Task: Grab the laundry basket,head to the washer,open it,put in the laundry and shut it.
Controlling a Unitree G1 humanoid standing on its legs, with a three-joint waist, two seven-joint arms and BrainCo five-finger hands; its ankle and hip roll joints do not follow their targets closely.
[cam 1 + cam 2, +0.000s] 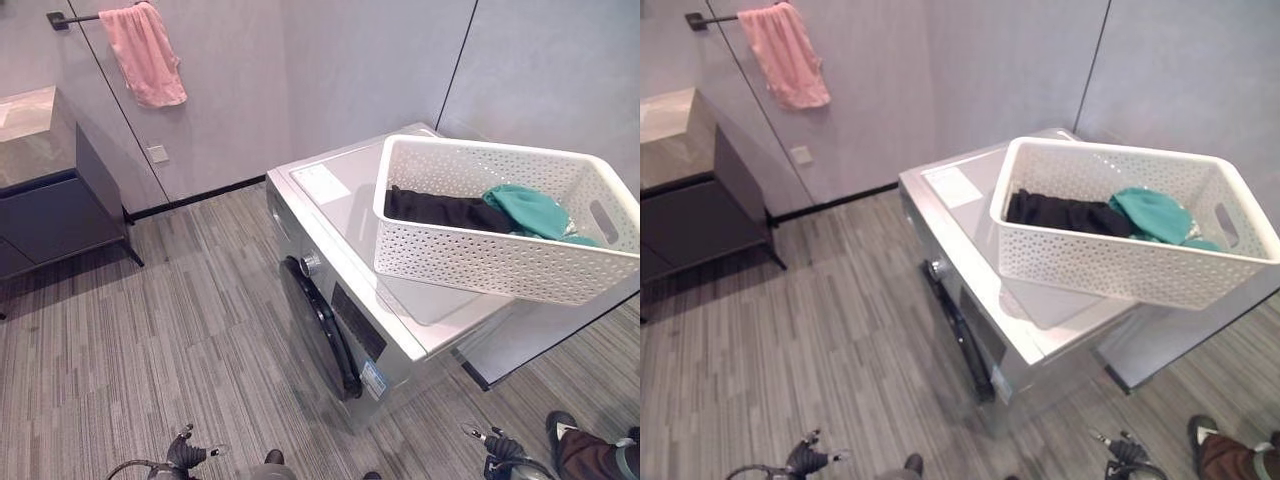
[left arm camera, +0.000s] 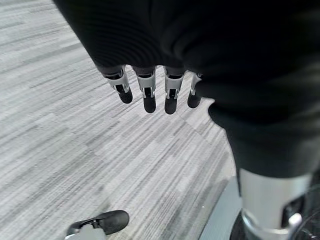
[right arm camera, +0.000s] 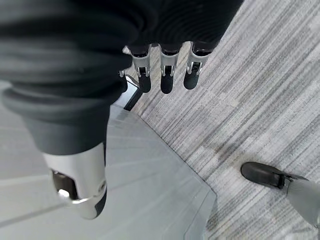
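Basket work hasn't begun: your white perforated plastic laundry basket [image 1: 500, 235] of dark and teal clothes sits atop the silver front-loading washer [image 1: 345, 300], door shut; left hand [image 2: 150, 90] and right hand [image 3: 167, 70] hang relaxed, empty.

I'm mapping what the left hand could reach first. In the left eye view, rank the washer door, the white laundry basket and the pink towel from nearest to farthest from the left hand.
From the left hand, low at the view's bottom edge:
1. Washer door, ahead and to its right, on the machine's front.
2. Laundry basket, farther right, on top of the washer.
3. Pink towel, farthest, hanging on the back wall rail.
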